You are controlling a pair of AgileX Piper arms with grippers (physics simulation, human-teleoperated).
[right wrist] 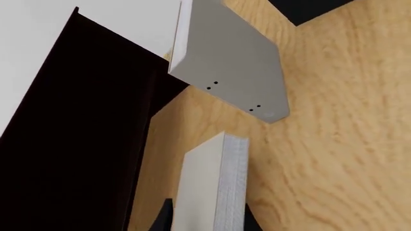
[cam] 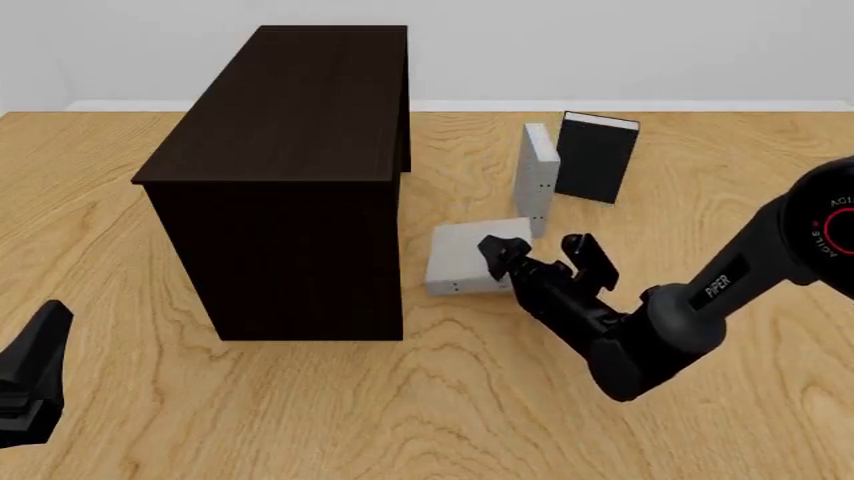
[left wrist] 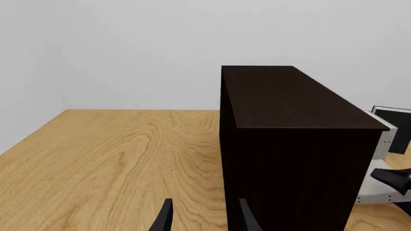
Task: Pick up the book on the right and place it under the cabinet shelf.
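My left gripper (cam: 30,375) idled at the table's (cam: 441,420) near-left edge, fingers apart and empty. The cabinet (cam: 287,170) stood left of centre. The book (cam: 470,258) lay flat just beside the cabinet's right side, its long axis apparently running front to back, one long side towards the cabinet. My right gripper (cam: 537,256) had narrowed around its right edge; the wrist view suggested a grasp, though contact was unclear. The pick was not yet done; sliding it under the shelf remained. A second grey book (cam: 538,178) and a black book (cam: 597,157) stood behind.
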